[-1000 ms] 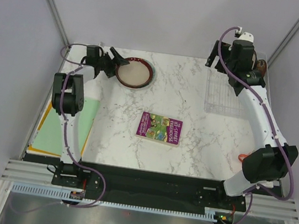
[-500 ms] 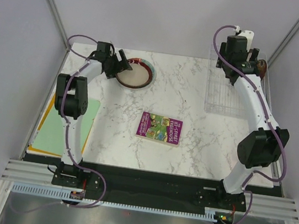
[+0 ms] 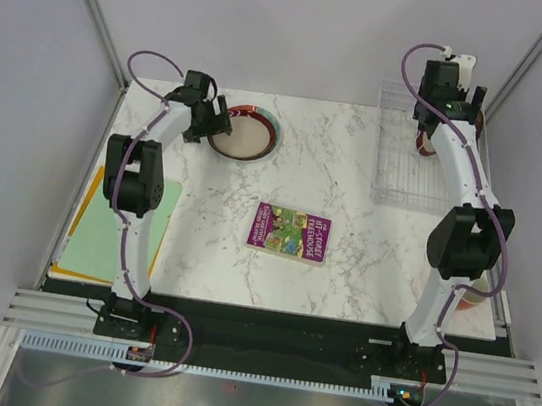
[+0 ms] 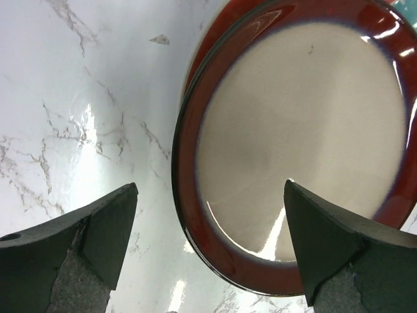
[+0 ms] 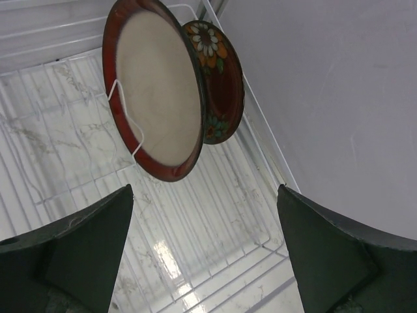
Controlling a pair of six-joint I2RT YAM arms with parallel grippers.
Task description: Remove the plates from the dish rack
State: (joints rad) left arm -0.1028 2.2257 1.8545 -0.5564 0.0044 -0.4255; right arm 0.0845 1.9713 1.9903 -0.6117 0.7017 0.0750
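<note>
Our left gripper (image 4: pixel 210 195) is spread wide, holding nothing, over the near-left rim of the top plate (image 4: pixel 306 143). One finger is above bare marble and the other above the plate's cream centre. That plate lies flat, face up, on a coral plate (image 4: pixel 207 49) of which only a red sliver and a teal edge show. The stacked pair sits left of centre, near the far edge of the table (image 3: pixel 336 172).

Our right gripper (image 5: pixel 203 195) is likewise spread and holding nothing, above the rack (image 5: pixel 78 130) and short of the two plates in it. The cream plate (image 5: pixel 156 85) stands on edge between the ribs. It leans, with its face turned left in the wrist view. The flowered plate (image 5: pixel 215 59) stands just behind it at the same lean, and the two rims overlap. Whether they touch we cannot tell. To their right there is only a narrow strip of rack before the wall (image 5: pixel 339 98), and open ribs lie on the left and near sides.

We count four plates, two stacked and two racked, along with one rack and one book (image 3: pixel 289 233). The rack fills the far right corner, its long axis running near to far along the table's right edge. Bare marble lies between stack and rack. The book lies mid-table, well apart from both. A green sheet (image 3: pixel 110 231) covers the left edge.
</note>
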